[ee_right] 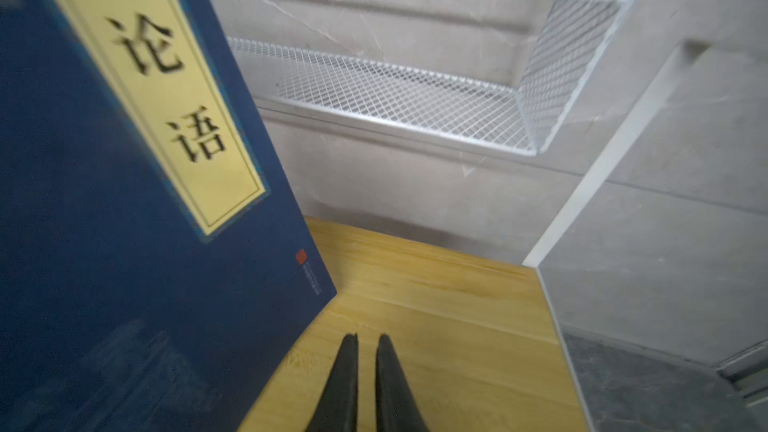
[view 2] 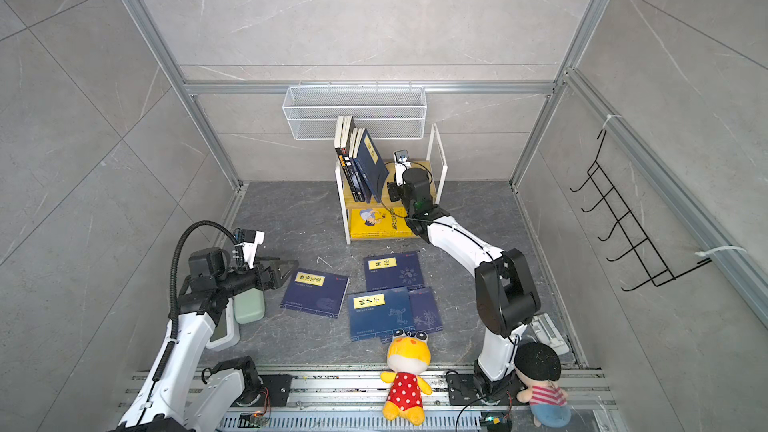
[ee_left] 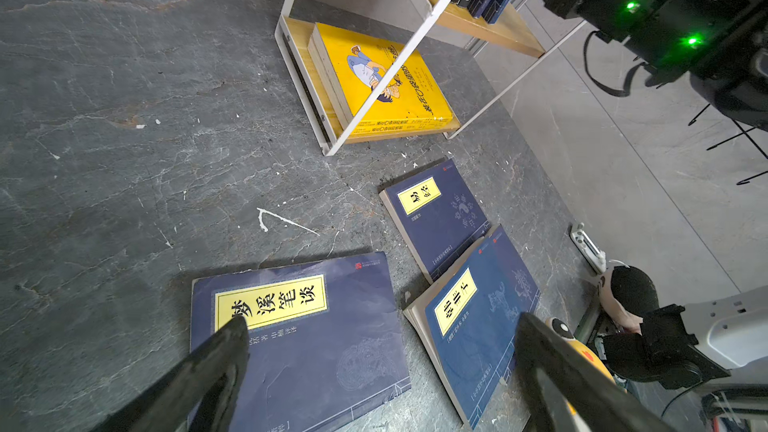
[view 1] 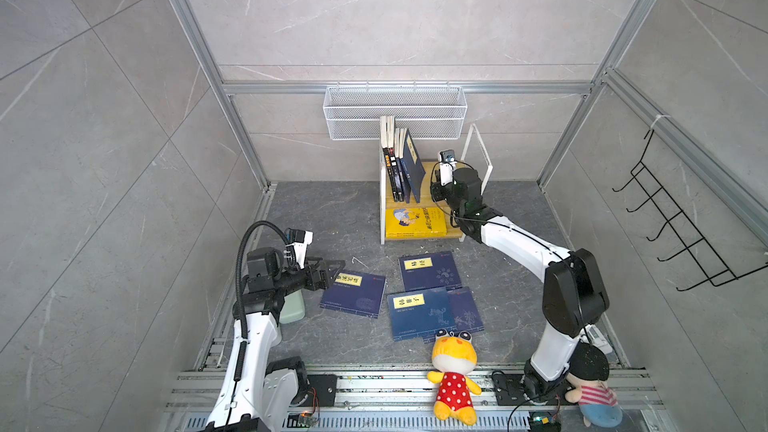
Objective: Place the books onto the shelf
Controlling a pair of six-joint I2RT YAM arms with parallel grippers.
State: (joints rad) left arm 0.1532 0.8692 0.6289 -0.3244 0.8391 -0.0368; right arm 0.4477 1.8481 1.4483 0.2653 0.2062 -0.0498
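Note:
The shelf (view 1: 432, 174) stands against the back wall. Several books (view 1: 401, 164) stand upright on its top board, the outermost navy one (ee_right: 124, 201) leaning. A yellow book (view 1: 415, 222) lies flat on the lower board. Navy books lie on the floor: one on the left (view 1: 353, 292), one (view 1: 430, 270) in front of the shelf, and one (view 1: 419, 311) overlapping another (view 1: 467, 309). My left gripper (ee_left: 382, 324) hangs open by the left book's far left corner. My right gripper (ee_right: 366, 336) is shut and empty over the bare top board (ee_right: 436, 305), beside the leaning book.
A white mesh basket (view 1: 395, 112) hangs on the wall above the shelf. A black hook rack (view 1: 681, 218) is on the right wall. Two plush toys (view 1: 453, 371) (view 1: 592, 384) sit at the front edge. A pale green object (view 1: 293, 309) stands by the left arm.

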